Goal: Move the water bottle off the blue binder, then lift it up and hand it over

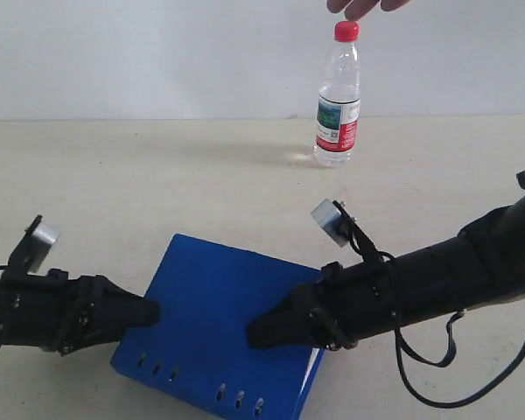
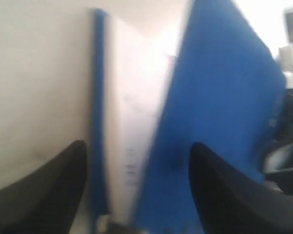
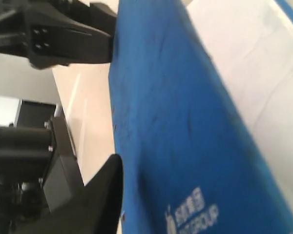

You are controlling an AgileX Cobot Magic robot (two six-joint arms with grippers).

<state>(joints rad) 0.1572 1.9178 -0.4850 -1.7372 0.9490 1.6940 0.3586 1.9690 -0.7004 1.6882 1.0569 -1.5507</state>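
Exterior view tells you the clearing step looks done: the bottle [image 1: 338,105] stands upright on the table [image 1: 114,175], well beyond the binder's far edge and entirely off the binder [image 1: 219,306]. A person's hand [image 1: 363,7] hovers just above its red cap, apparently not touching it. Both of your arms are down at the binder instead. Your left gripper [image 1: 153,311] sits at the binder's left edge. Its wrist view shows two fingers [image 2: 63,185] spread apart, with the white pages [image 2: 136,97] and blue cover running up between them. Read it as open, bracketing that edge rather than pinching it, probably lined up to take the binder by its side. Your right gripper [image 1: 254,332] lies over the binder's top face, toward its right side, tip pointing at the left gripper. Its wrist view shows only one finger [image 3: 105,185] beside the cover, near the white logo [image 3: 193,212], so you cannot tell whether it is spread or closed. It looks placed to steady the cover while the other side gets a hold. In the left wrist view the cover seems to stand away from the pages, though blur makes that uncertain. The bottle is well apart from both grippers, past the binder's far right corner on the right arm's side, and neither gripper holds it.
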